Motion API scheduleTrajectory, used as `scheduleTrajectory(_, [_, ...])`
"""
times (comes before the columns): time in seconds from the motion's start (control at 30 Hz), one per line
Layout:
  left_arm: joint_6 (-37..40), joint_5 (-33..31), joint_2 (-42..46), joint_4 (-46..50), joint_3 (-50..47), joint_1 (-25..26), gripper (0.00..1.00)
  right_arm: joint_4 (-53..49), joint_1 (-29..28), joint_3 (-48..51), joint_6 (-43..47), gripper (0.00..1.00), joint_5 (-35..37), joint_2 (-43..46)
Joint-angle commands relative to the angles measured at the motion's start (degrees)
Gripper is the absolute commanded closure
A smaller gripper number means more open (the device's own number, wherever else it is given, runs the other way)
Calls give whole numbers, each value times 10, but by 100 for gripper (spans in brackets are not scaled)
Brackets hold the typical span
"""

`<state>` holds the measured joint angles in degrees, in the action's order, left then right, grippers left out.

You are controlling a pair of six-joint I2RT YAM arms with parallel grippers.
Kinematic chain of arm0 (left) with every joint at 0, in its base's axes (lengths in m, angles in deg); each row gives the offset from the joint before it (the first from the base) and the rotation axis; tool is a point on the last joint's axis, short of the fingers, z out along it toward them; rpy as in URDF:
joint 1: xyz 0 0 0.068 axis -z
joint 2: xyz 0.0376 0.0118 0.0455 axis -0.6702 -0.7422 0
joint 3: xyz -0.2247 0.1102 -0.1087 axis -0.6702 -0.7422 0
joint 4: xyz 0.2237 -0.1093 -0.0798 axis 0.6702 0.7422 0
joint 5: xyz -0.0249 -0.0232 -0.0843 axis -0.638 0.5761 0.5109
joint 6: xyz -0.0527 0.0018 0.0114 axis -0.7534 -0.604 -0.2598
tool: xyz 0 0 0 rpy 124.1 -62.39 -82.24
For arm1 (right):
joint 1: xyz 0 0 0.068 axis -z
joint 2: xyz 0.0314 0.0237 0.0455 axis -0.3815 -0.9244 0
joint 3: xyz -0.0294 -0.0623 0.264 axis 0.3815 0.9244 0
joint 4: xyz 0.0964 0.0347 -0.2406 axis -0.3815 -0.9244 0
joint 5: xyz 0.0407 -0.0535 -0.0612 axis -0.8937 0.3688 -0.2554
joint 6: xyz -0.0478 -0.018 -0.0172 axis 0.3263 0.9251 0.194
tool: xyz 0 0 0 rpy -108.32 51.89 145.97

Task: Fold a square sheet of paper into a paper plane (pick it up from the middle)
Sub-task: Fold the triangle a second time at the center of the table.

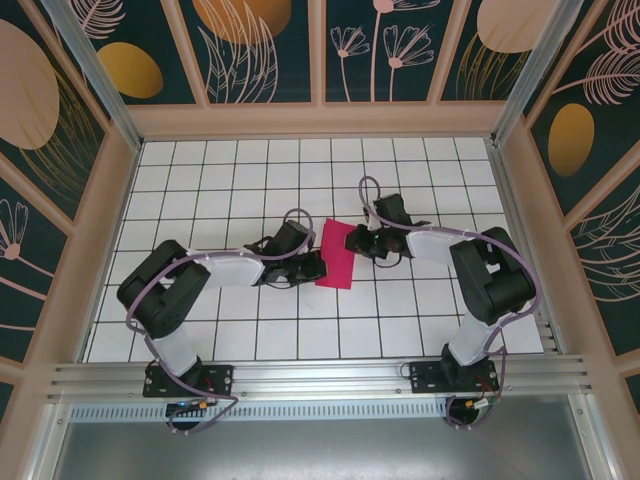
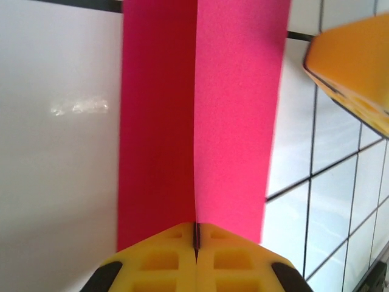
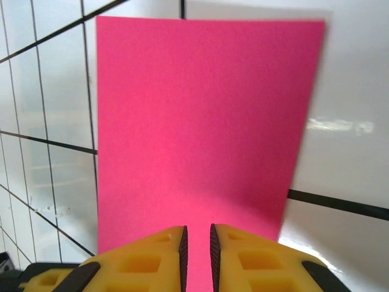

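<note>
At the middle of the table (image 1: 250,170) the square sheet of paper (image 1: 336,255) lies long axis near-to-far, left gripper (image 2: 196,234) clenched on its crease, right gripper (image 3: 197,234) opposite, jaws barely parted, hold unclear

the left arm (image 1: 225,268) and the right arm (image 1: 440,241) share 1 build: bulky black joint housings joined by pale grey-white link tubes. a thin lilac cable (image 1: 366,181) loops along each arm. each stands on a black base plate (image 1: 188,380). the left pincer (image 2: 196,240) has 2 yellow fingers (image 2: 234,261), moulded with rectangular pockets and black corner patches. the right pincer (image 3: 197,236) looks the same.
</note>
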<state>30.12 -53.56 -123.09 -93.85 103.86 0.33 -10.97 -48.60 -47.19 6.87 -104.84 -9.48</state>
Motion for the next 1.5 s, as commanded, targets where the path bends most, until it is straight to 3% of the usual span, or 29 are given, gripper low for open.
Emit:
scheduleTrajectory(0.0, [55,-6,38,55,-8,-6,96,-11,-11,-28,16,80,12,-13])
scheduleTrajectory(0.33, [40,8,30,40,-9,-10,92,-17,-20,-53,23,82,13,-63])
scheduleTrajectory(0.6, [6,67,45,-47,-33,-9,65,-25,-24,-51,20,83,22,-84])
scheduleTrajectory(0.9, [-37,119,50,-160,-59,-10,60,-28,-25,-46,11,83,25,-88])
scheduleTrajectory(1.33, [-46,77,-16,-192,-26,-9,48,-23,-24,-34,6,83,12,-75])
scheduleTrajectory(1.47, [-45,63,-24,-200,-29,-13,44,-4,-19,-24,4,78,-11,-47])
